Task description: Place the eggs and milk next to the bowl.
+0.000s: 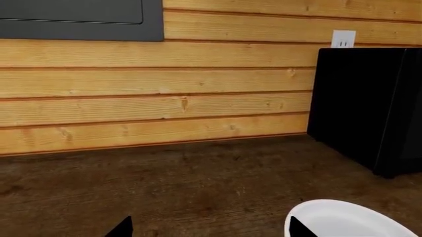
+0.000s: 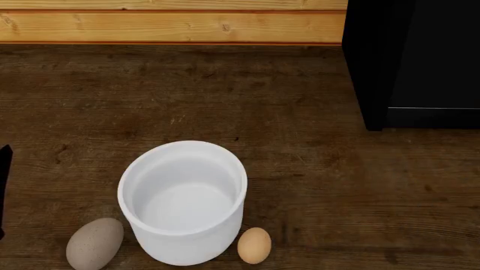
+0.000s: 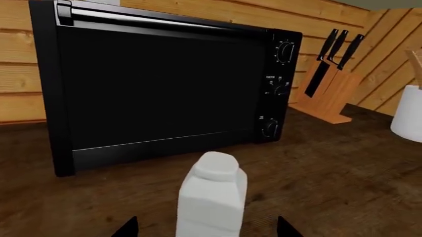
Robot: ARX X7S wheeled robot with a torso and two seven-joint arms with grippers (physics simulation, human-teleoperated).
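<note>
In the head view the white bowl (image 2: 188,247) stands near the front of the wooden counter. The larger beige-grey egg (image 2: 95,243) lies just to its left and the smaller orange-tan egg (image 2: 254,245) just to its right. The left gripper (image 1: 211,229) is open and empty above the counter, with the bowl's rim (image 1: 343,203) behind one fingertip. The milk (image 3: 211,197) stands upright in front of the oven, between the fingers of the open right gripper (image 3: 207,229), with a gap on each side. The milk is out of the head view.
A black countertop oven (image 3: 158,84) stands against the wooden plank wall (image 1: 151,98), also at the head view's top right as the oven (image 2: 420,62). A knife block (image 3: 329,96) and a white container (image 3: 407,113) stand beyond it. A dark sliver of my left arm (image 2: 4,180) shows at the edge.
</note>
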